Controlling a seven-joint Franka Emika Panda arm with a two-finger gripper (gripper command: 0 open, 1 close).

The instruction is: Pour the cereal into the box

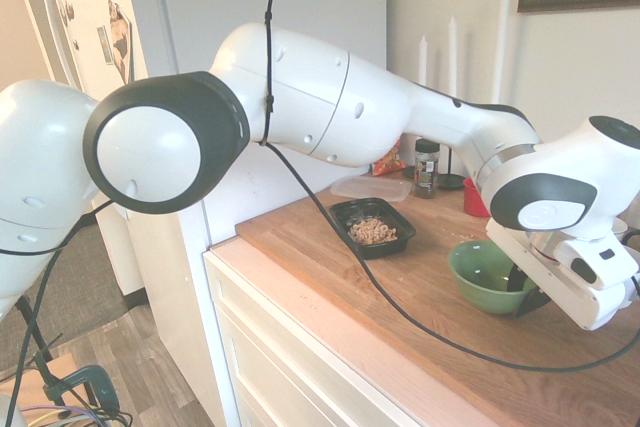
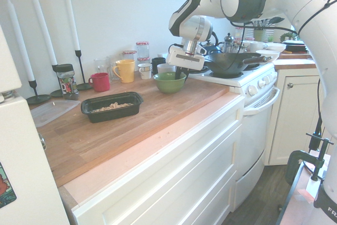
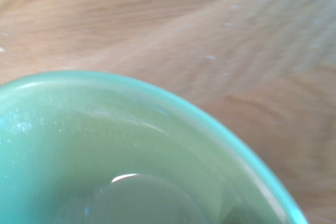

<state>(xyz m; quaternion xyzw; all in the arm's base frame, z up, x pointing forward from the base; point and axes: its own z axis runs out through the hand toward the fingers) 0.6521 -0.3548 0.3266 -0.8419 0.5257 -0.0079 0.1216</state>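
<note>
The cereal (image 1: pixel 372 231) (image 2: pixel 111 106) lies as a small tan heap inside the box (image 1: pixel 345 209) (image 2: pixel 105 115), a shallow black tray on the wooden counter. To the side of the tray, towards the stove, a green bowl (image 1: pixel 480 272) (image 2: pixel 168 84) (image 3: pixel 131 145) stands upright on the counter and looks empty. My gripper (image 1: pixel 525 292) (image 2: pixel 181 72) is at the bowl's rim on the side away from the tray. Its dark fingers straddle the rim, one inside and one outside, shut on it.
A clear flat container (image 2: pixel 50 111) lies beyond the tray. A spice jar (image 2: pixel 66 81), red mug (image 2: pixel 100 81), yellow mug (image 2: pixel 125 70), cups and tall candles line the wall. A stove with a dark wok (image 2: pixel 231 62) adjoins the counter beside the bowl.
</note>
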